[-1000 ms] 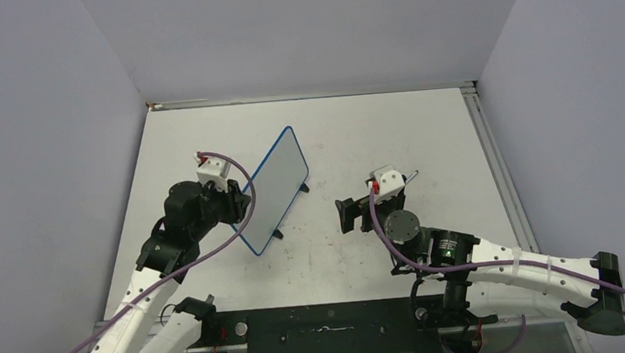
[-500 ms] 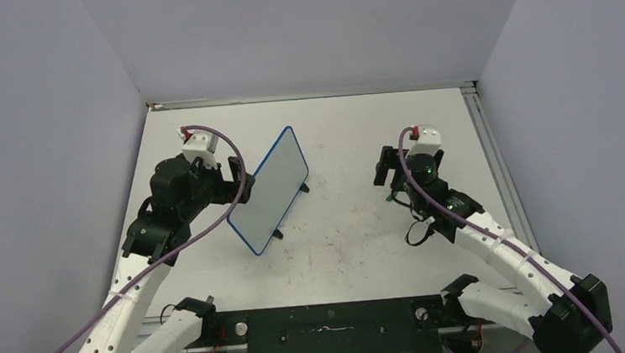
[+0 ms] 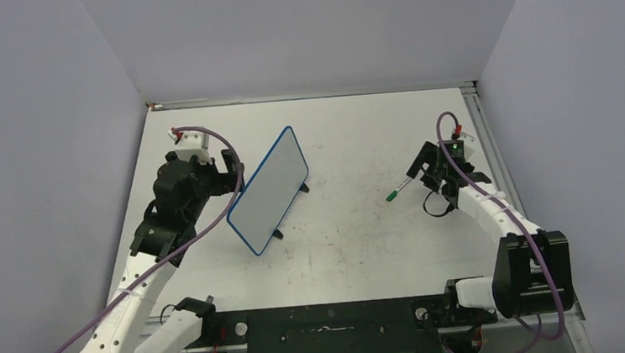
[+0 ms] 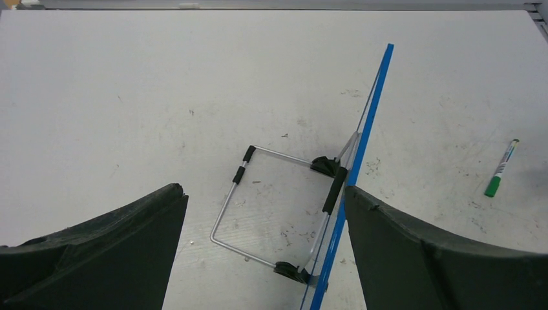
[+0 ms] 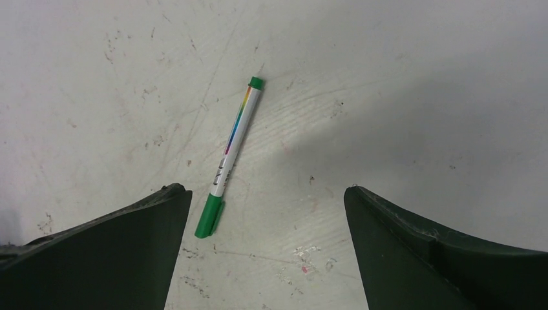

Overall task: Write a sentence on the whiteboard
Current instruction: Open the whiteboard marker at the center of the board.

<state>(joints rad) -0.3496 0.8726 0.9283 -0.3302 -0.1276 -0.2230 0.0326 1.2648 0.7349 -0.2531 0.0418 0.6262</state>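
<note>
Right jaws — spread wide, holding nothing; a green-capped marker lies flat on the surface between them, cap toward 7 o'clock. Left jaws — spread wide, empty, at the back of the whiteboard, its wire stand between them. Top view: whiteboard upright on its feet, left of centre; marker at its 3 o'clock, well apart.

Whiteboard: small, rectangular, thin blue frame, rounded corners. Stands tilted on a wire stand, left-centre of the tabletop. Visible face plain white.
</note>
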